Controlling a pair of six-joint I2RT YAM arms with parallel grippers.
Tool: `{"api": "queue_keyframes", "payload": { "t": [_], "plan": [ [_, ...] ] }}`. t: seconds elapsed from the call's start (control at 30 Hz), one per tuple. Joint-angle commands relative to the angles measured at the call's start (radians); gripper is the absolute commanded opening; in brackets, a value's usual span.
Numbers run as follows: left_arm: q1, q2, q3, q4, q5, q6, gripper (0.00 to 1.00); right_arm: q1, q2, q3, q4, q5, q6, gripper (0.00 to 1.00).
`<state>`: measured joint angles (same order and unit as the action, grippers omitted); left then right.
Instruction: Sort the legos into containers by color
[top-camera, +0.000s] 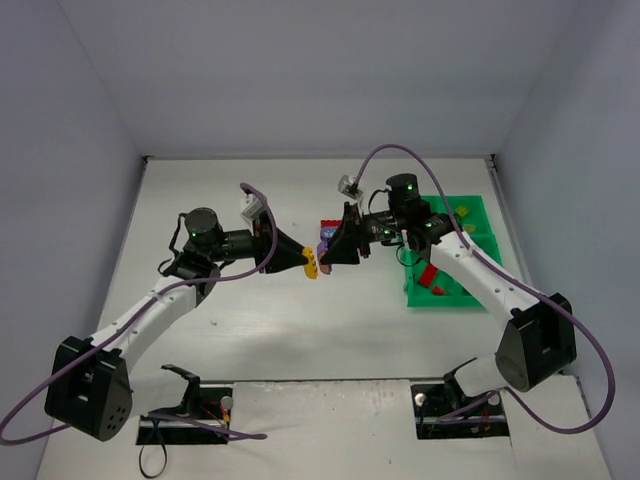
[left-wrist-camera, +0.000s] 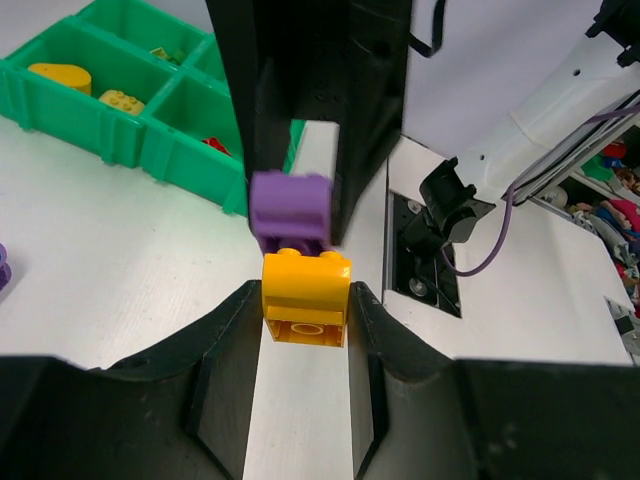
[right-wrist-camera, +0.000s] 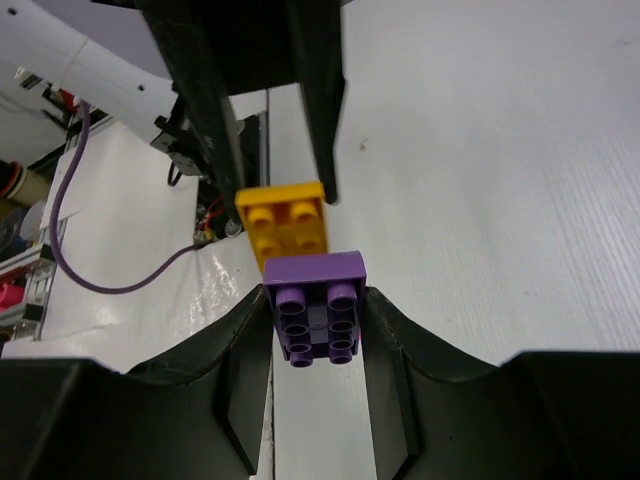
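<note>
Above white bench (top-camera: 300, 330) centre, held off surface: left pincer (top-camera: 310, 263) clenched on small yellow plastic brick (left-wrist-camera: 306, 298), right pincer (top-camera: 328, 248) clenched on small purple plastic brick (right-wrist-camera: 315, 305).

Bricks apart, narrow gap between them, purple offset to one edge.

Likely reason for double grip: keep pair apart, so each colour can go to own compartment.

Yellow studs point toward right pincer.

Each brick oblong; long sides run across the line between pincers.

Bright green four-compartment plastic tray (top-camera: 440, 303) beside right arm.
</note>
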<state>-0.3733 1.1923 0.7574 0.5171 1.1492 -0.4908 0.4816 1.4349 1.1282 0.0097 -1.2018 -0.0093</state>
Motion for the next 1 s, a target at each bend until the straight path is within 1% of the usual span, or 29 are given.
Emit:
{"api": "queue_keyframes", "payload": {
  "t": [0.0, 0.1, 0.2, 0.3, 0.33, 0.37, 0.4, 0.43, 0.47, 0.5, 0.53, 0.6, 0.63, 0.73, 0.8, 0.87, 0.97],
  "plan": [
    [0.016, -0.051, 0.048, 0.026, 0.073, 0.061, 0.0, -0.099, -0.063, -0.018, 0.039, -0.012, -0.011, 0.0],
    [0.028, -0.059, 0.042, 0.009, 0.075, 0.073, 0.0, -0.136, -0.079, -0.041, 0.032, -0.021, -0.008, 0.0],
    [0.031, -0.06, 0.04, 0.001, 0.073, 0.077, 0.0, -0.144, -0.091, -0.053, 0.024, -0.009, -0.004, 0.0],
    [0.031, -0.06, 0.049, -0.025, 0.06, 0.08, 0.0, -0.208, -0.123, -0.071, 0.004, 0.091, 0.009, 0.0],
    [0.031, -0.062, 0.056, -0.069, 0.035, 0.087, 0.0, -0.225, -0.132, -0.071, -0.023, 0.198, 0.009, 0.0],
    [0.031, -0.063, 0.068, -0.106, 0.018, 0.095, 0.0, -0.242, -0.14, -0.073, -0.055, 0.261, 0.009, 0.0],
    [0.031, -0.065, 0.083, -0.152, 0.001, 0.103, 0.0, -0.261, -0.16, -0.073, -0.069, 0.313, 0.043, 0.0],
    [0.03, -0.063, 0.115, -0.231, -0.037, 0.118, 0.0, -0.294, -0.172, -0.074, -0.095, 0.484, 0.063, 0.0],
    [0.03, -0.065, 0.131, -0.267, -0.061, 0.118, 0.0, -0.31, -0.183, -0.077, -0.106, 0.557, 0.078, 0.0],
    [0.028, -0.065, 0.157, -0.299, -0.084, 0.113, 0.0, -0.349, -0.215, -0.094, -0.109, 0.714, 0.115, 0.0],
    [0.028, -0.071, 0.169, -0.349, -0.142, 0.11, 0.0, -0.371, -0.232, -0.103, -0.117, 0.799, 0.147, 0.0],
    [0.022, -0.079, 0.187, -0.394, -0.202, 0.097, 0.0, -0.426, -0.278, -0.128, -0.135, 0.913, 0.214, 0.0],
    [0.019, -0.085, 0.206, -0.428, -0.251, 0.093, 0.0, -0.473, -0.289, -0.131, -0.151, 1.049, 0.247, 0.0],
    [-0.002, -0.094, 0.224, -0.457, -0.302, 0.072, 0.0, -0.575, -0.289, -0.13, -0.215, 1.168, 0.31, 0.0],
    [-0.021, -0.097, 0.233, -0.488, -0.336, 0.064, 0.0, -0.609, -0.271, -0.136, -0.235, 1.243, 0.336, 0.0],
    [-0.03, -0.102, 0.241, -0.502, -0.367, 0.061, 0.0, -0.636, -0.254, -0.142, -0.235, 1.291, 0.37, 0.0],
    [-0.035, -0.103, 0.235, -0.508, -0.391, 0.034, 0.0, -0.67, -0.211, -0.146, -0.231, 1.292, 0.399, 0.0]
  ]
}}
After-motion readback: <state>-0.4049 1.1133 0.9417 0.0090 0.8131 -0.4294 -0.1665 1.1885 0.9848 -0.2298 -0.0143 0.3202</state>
